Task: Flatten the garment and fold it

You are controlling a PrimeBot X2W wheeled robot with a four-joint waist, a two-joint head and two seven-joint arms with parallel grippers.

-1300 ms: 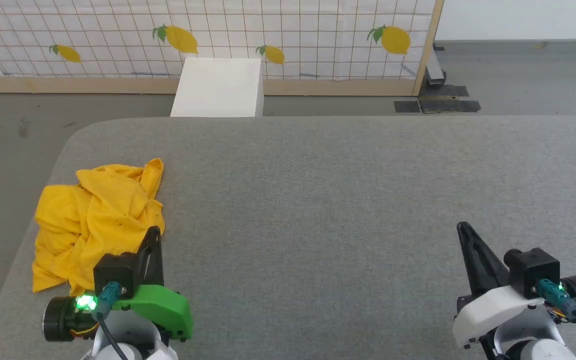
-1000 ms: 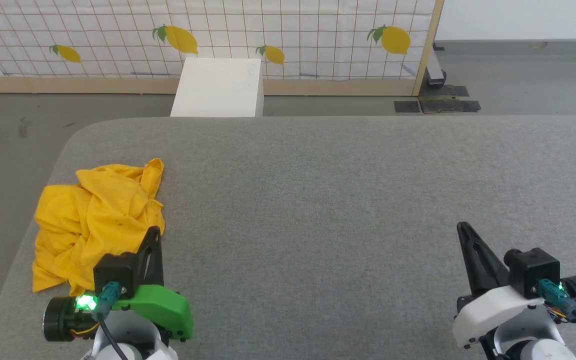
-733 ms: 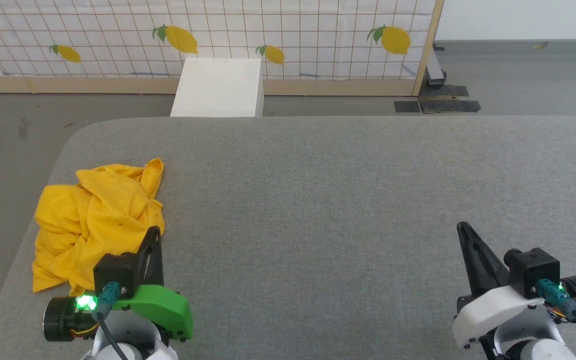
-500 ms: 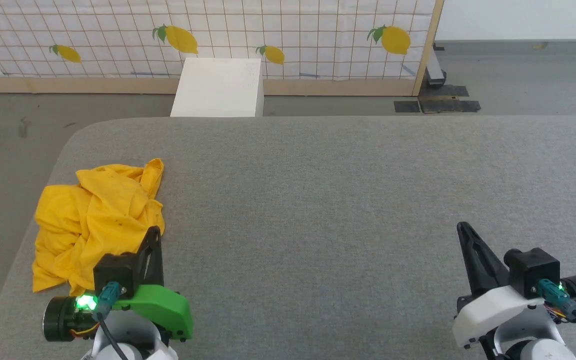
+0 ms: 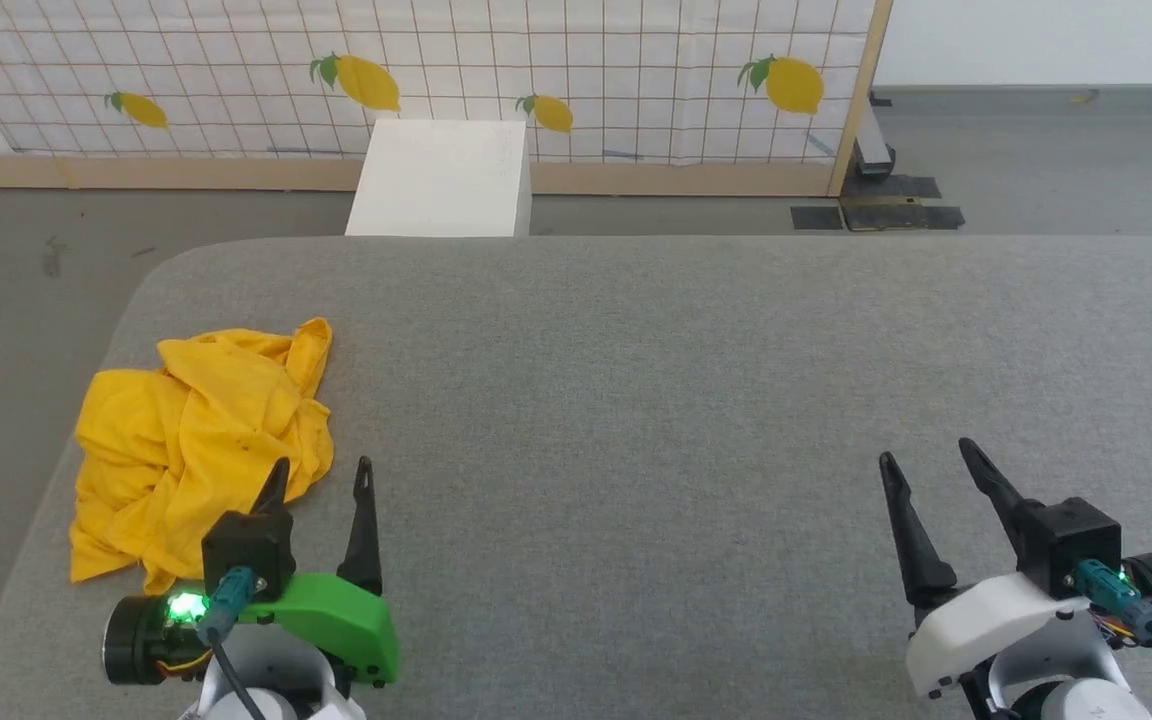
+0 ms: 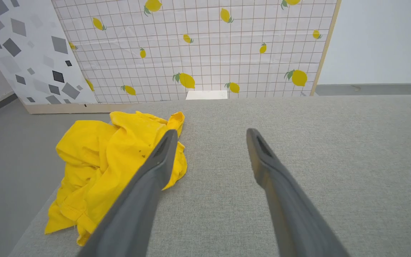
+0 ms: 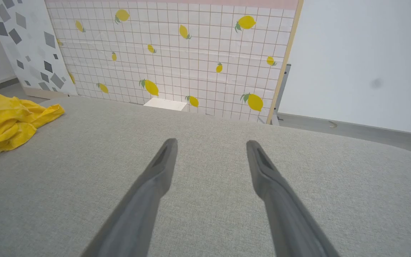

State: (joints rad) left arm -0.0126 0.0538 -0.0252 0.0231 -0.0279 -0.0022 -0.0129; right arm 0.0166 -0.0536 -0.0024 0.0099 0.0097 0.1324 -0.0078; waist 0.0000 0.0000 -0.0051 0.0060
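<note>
- Parted since earlier: jaws of left gripper [image 5: 322, 462] and right gripper [image 5: 925, 450]; both released, empty
- crumpled yellow T-shirt [image 5: 186, 420] lies just outside the left jaws; well apart from the right

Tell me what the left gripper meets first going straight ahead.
Probably the yellow T-shirt, edge in line with one finger of the left gripper; between fingers, just grey padded surface. Depth unclear.

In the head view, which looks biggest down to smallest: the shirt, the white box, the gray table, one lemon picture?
1. gray table
2. shirt
3. white box, though it sits farther back
4. lemon picture
</note>
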